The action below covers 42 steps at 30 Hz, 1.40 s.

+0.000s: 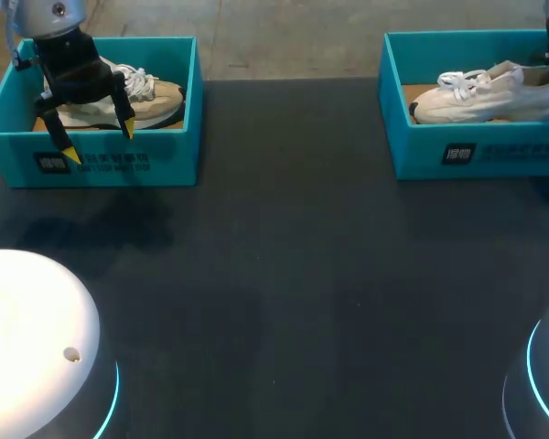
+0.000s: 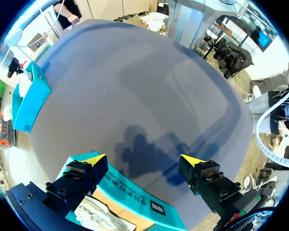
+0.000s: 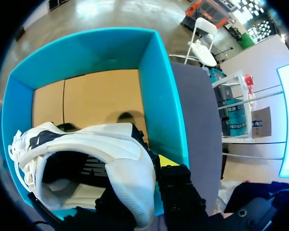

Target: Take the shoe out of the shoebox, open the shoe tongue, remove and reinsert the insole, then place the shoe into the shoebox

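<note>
Right side is where the next move happens. The white shoe (image 1: pixel 480 91) is in the right shoebox (image 1: pixel 476 151), at the far right of the table (image 1: pixel 302 274). Its long axis runs across the box, toe toward the table's middle and heel toward my right arm. In the right wrist view my right gripper (image 3: pixel 154 174) is at the heel end, astride the back of it with one finger inside the shoe and one outside, with the shoe's opening just ahead of it. It has closed on the heel, though the shoe hides much of it. My judgement is that the shoe is being set down in the box, and the right gripper lets go next. My left gripper (image 1: pixel 99 140) is spread wide with nothing in it. It hangs over the near wall of the left shoebox (image 1: pixel 165 157), with the beige shoe (image 1: pixel 156 101) lying lengthwise in the box just behind and below it, laces toward the middle. The left arm is well apart from the white shoe, so the right arm is the nearer one for the set-down.
</note>
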### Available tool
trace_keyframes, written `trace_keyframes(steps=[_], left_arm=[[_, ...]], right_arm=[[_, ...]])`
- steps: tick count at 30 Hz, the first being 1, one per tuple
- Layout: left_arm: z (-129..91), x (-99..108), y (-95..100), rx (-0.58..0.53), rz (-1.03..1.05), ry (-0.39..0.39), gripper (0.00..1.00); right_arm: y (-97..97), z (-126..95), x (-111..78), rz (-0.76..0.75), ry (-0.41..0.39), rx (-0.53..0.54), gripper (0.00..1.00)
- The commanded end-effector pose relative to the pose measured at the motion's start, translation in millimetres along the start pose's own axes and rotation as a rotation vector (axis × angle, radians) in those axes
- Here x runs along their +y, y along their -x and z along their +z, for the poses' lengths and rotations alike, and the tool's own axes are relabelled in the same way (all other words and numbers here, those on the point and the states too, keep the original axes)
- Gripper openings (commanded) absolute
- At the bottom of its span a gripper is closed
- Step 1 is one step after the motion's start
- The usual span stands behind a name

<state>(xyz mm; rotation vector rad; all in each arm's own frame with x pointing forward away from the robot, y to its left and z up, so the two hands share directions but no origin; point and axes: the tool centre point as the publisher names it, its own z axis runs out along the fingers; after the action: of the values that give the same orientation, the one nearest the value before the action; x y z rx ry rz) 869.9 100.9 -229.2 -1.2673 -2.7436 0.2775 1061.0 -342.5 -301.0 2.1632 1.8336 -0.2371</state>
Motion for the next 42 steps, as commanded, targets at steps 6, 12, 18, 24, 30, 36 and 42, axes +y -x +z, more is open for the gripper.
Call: trace_keyframes(steps=[6, 12, 18, 24, 30, 36, 42], left_arm=[[0, 0, -0.3, 0.002, 0.000, 0.003, 1.00], [0, 0, -0.3, 0.002, 0.000, 0.003, 1.00], [0, 0, -0.3, 0.002, 0.000, 0.003, 1.00], [0, 0, -0.3, 0.002, 0.000, 0.003, 1.00], [0, 0, -0.3, 0.002, 0.000, 0.003, 1.00], [0, 0, -0.3, 0.002, 0.000, 0.003, 1.00], [0, 0, -0.3, 0.002, 0.000, 0.003, 1.00]], right_arm=[[0.7, 8, 1.5, -0.005, -0.005, 0.014, 0.00], [-0.6, 21, 0.7, -0.014, -0.021, 0.031, 0.00], [-0.9, 26, -2.5, 0.002, -0.039, 0.042, 0.00], [-1.6, 21, -2.6, 0.007, -0.048, 0.028, 0.00], [-0.7, 26, -5.8, 0.007, -0.061, 0.030, 0.00], [-9.1, 33, -11.0, -0.009, -0.065, 0.033, 0.00], [-11.8, 40, -16.9, -0.015, -0.062, 0.038, 0.00]])
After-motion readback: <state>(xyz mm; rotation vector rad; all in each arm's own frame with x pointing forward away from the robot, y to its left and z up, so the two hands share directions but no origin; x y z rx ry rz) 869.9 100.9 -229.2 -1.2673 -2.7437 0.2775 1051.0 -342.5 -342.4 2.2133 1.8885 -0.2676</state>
